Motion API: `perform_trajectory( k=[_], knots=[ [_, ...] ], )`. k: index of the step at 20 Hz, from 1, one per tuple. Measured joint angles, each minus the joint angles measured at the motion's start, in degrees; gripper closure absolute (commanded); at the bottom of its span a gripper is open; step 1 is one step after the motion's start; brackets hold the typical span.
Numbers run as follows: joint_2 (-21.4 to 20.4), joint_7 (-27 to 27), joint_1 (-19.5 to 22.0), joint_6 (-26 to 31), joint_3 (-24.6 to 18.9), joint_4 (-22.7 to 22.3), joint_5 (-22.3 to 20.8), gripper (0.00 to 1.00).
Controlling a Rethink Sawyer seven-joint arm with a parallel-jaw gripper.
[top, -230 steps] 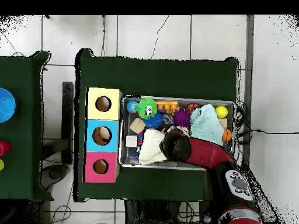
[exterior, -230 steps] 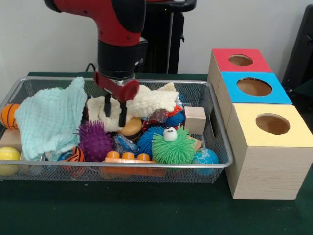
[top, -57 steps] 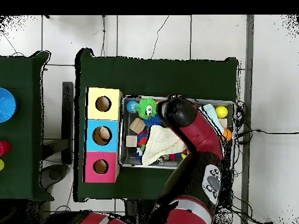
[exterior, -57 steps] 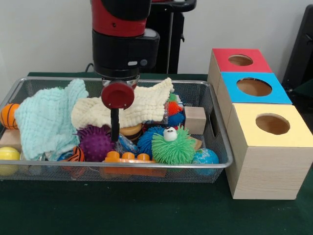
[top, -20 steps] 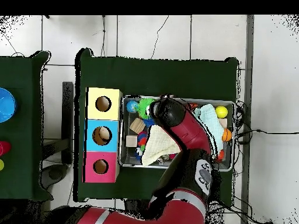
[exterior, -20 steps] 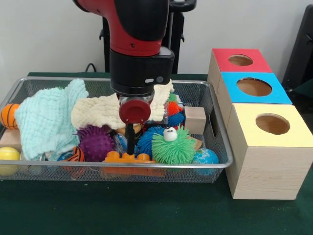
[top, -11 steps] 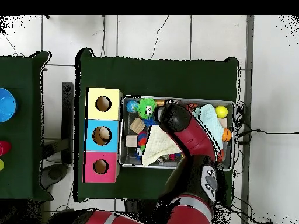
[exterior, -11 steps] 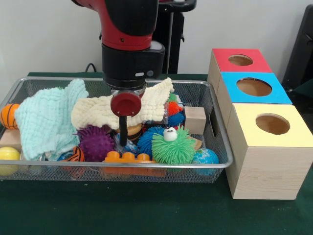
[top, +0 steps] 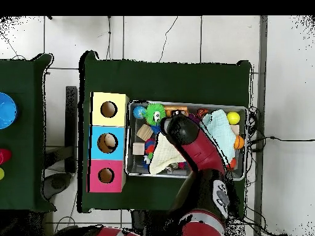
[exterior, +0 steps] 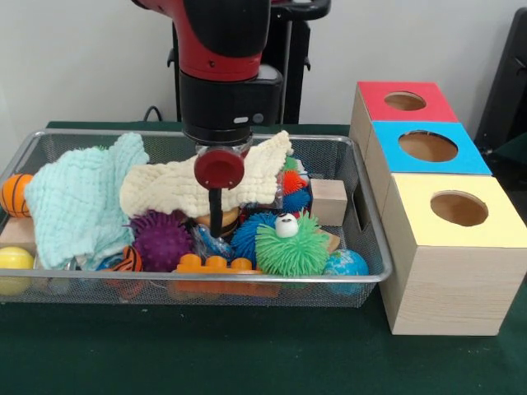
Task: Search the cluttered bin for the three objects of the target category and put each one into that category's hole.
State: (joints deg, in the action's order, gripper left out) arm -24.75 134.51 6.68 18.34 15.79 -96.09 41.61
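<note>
The silver wire-mesh bin (exterior: 206, 280) fills the table's left and middle and also shows in the overhead view (top: 128, 161). It holds a cream cloth (exterior: 177, 188), a mint cloth (exterior: 78, 202), a purple spiky ball (exterior: 160, 239), a blue spiky ball (exterior: 249, 234), a green spiky ball with an eye (exterior: 291, 244) and an orange brick toy (exterior: 216, 265). My gripper (exterior: 216, 230) hangs edge-on over the bin's middle, between the purple and blue spiky balls, just above the orange brick toy. The hole (exterior: 427, 146) in the blue-topped box is to the right, empty as far as seen.
A red-topped box (exterior: 403, 100) and a yellow-topped box (exterior: 458, 210) flank the blue one. The bin also holds a wooden cube (exterior: 328, 202), a globe ball (exterior: 346, 265), an orange ball (exterior: 15, 193) and a yellow ball (exterior: 14, 262). In the overhead view my arm (top: 197, 147) covers the bin's middle.
My gripper has risen from the orange brick toy and shifted slightly left. It carries nothing visible. The cream cloth is more spread out than at first; the other clutter has barely moved.
</note>
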Motion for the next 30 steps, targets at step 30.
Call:
perform_trajectory(
  k=[30],
  knots=[
    [2.17,-0.01,5.44,-8.98,-7.76,-1.27,-0.30,0.00]
  ],
)
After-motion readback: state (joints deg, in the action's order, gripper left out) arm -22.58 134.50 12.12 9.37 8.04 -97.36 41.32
